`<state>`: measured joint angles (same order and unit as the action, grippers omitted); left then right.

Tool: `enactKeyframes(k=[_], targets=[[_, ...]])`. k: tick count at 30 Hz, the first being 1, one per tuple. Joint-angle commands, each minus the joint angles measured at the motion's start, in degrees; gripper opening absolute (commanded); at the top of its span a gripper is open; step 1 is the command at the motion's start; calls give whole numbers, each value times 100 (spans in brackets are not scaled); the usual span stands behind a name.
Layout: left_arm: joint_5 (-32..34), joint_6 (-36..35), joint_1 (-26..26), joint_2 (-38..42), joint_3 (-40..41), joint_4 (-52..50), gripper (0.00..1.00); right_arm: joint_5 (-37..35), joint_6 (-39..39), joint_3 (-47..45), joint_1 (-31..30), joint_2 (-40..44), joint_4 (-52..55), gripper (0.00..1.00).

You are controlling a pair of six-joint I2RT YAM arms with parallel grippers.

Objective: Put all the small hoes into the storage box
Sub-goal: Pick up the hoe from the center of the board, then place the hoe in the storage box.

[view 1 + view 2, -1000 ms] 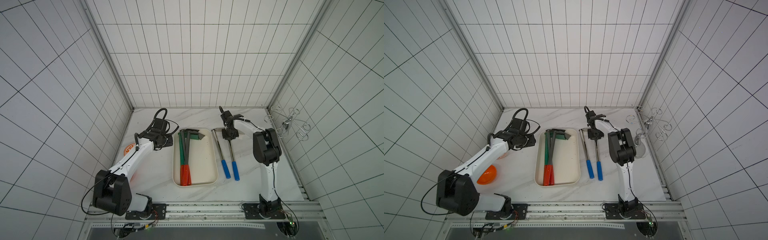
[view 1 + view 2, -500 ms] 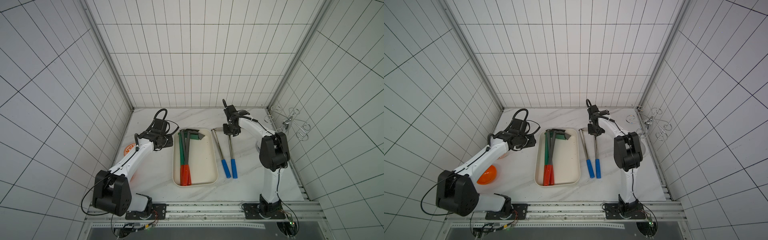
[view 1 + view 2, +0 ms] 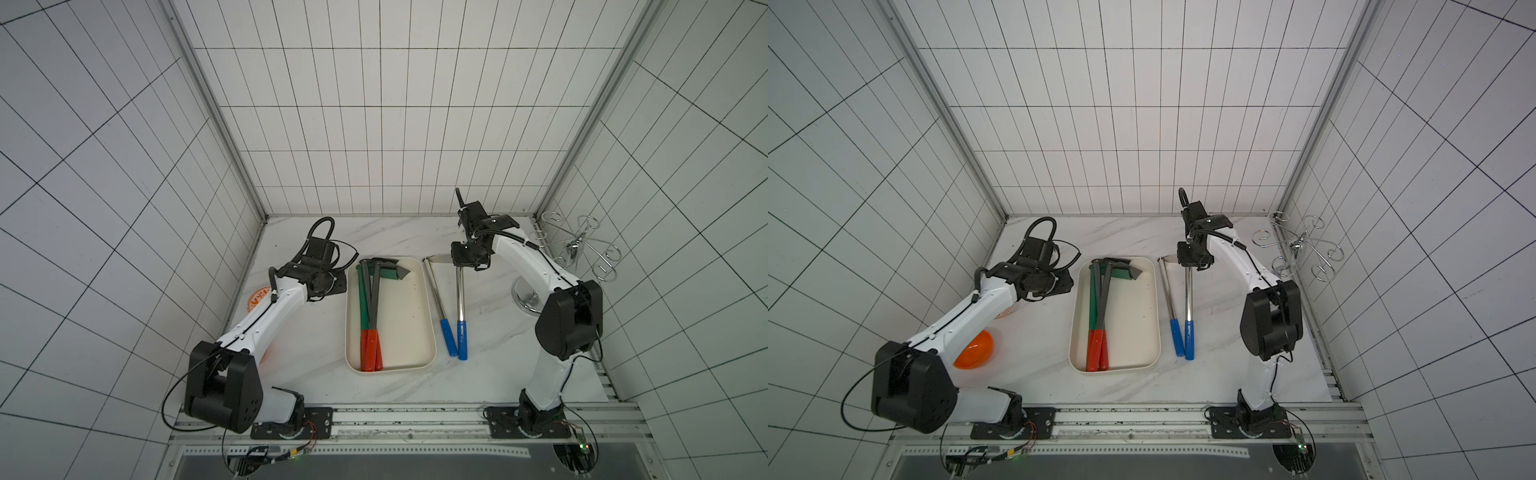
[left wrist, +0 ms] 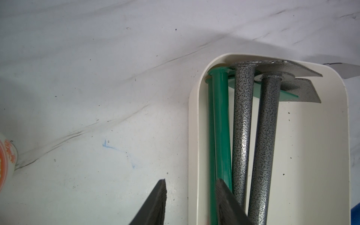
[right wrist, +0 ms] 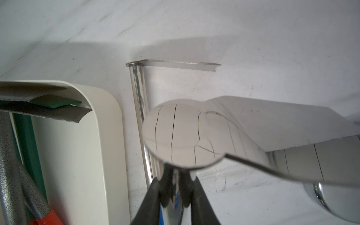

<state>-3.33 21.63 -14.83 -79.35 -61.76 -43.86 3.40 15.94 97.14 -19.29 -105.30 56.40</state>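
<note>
**Right jaws clamped on the small hoe: lift it clear, then carry it across to the box**

My right jaws are closed on the polished shaft of the small hoe (image 5: 181,136), just under its head. In the right wrist view the dark fingers (image 5: 150,198) pinch the chrome from both sides. In both top views its blue handle (image 3: 462,345) points back toward the robot's base, just beside the handle of a second chrome hoe (image 3: 436,299). I cannot tell whether that handle end is off the table (image 3: 490,374).

The second hoe lies between mine and the storage box (image 3: 405,316), so I want a straight lift first. It should be high enough for the blade and the trailing handle to pass over both that shaft and the box's low wall.

The grip sits far from the handle on slick metal, so I expect the long end to droop or twist. I would move slowly and hold the shaft parallel to the box's long side.

The bare half of the box, beside the green hoe (image 3: 364,299) and grey hoe (image 3: 375,299), looks like the place to lower it before opening.

My left jaws stand part open on nothing at the box's far left corner, with one finger (image 4: 155,202) over the table. I would leave them out of the way.
</note>
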Motion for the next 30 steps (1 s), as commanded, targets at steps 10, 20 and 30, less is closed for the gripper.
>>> enactKeyframes(k=[10, 20, 30], targets=[[-460, -151, 21, 353, 80, 396, 44, 702, -185, 782, -75, 513, 1098, 4], [-613, -182, 16, 440, 161, 505, 44, 1830, -245, 1384, -25, 563, 1199, 1], [-1720, -214, -165, 598, 496, 1400, 46, 2443, -242, 1538, 23, 344, 925, 0]])
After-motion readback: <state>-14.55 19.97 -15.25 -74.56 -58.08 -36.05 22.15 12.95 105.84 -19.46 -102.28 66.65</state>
